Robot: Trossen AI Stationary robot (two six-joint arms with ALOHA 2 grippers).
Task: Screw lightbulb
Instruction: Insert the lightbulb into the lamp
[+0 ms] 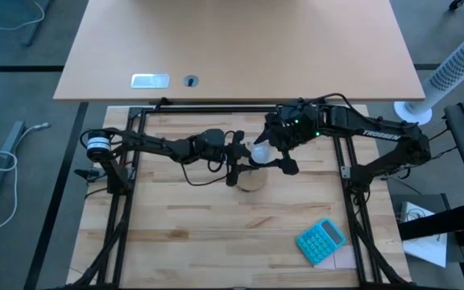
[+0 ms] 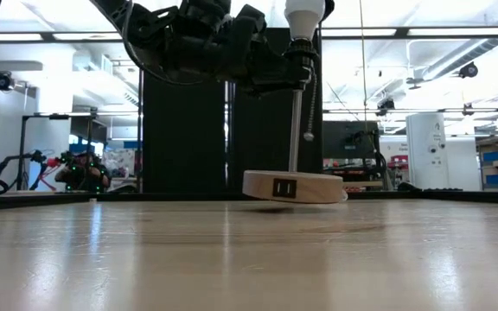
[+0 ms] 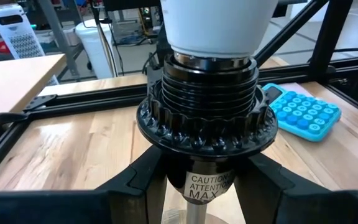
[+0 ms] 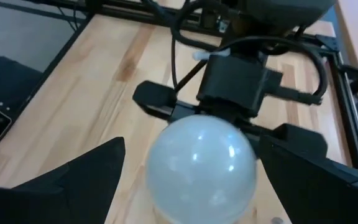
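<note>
Above wooden disc (image 2: 295, 187): lightbulb (image 4: 199, 167) white, rounded, seated in black socket (image 3: 205, 111); left gripper (image 3: 204, 186) pinching socket stem; right gripper (image 4: 191, 177) fingers spread around bulb

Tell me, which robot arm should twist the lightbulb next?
Probably the right. Its fingers stand wide open on either side of the lightbulb, ready to close and turn it. The left gripper is already busy clamping the black socket under the bulb, steadying the lamp above its wooden base.
</note>
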